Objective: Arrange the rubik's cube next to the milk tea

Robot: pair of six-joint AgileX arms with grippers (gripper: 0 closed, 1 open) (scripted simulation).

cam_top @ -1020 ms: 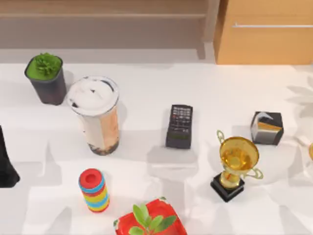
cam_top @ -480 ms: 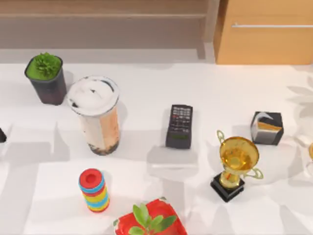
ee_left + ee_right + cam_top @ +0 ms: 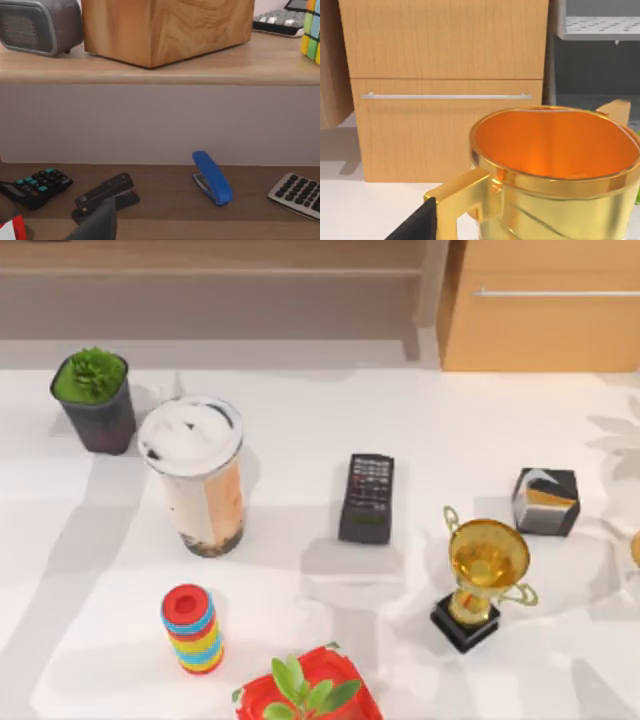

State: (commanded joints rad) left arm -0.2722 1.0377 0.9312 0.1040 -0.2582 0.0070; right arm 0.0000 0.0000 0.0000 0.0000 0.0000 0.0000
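White and well lit, the surface (image 3: 330,420) carries the milk tea (image 3: 196,476) toward its left side, standing upright with a dark pot of green plant (image 3: 94,400) just behind it and a striped ring stack (image 3: 192,628) in front. A black remote (image 3: 367,497) lies near the middle, a gold trophy (image 3: 483,580) stands to the right, and a black cube with grey-and-orange faces (image 3: 546,501) sits beyond it.

On the left wrist view, a sliver of the rubik's cube (image 3: 312,31) shows at the frame's edge, resting on a wooden shelf (image 3: 150,70) beside a keyboard; below, on a lower shelf, lie a blue stapler (image 3: 212,177) and a calculator (image 3: 35,186). So the cube seems to sit up on the shelf, well apart from the cup.

From this I judge the task barely begun: the cube is not yet grasped, and fetching, carrying and setting it beside the cup all remain. Whether either arm's fingers are apart or together, I cannot tell.
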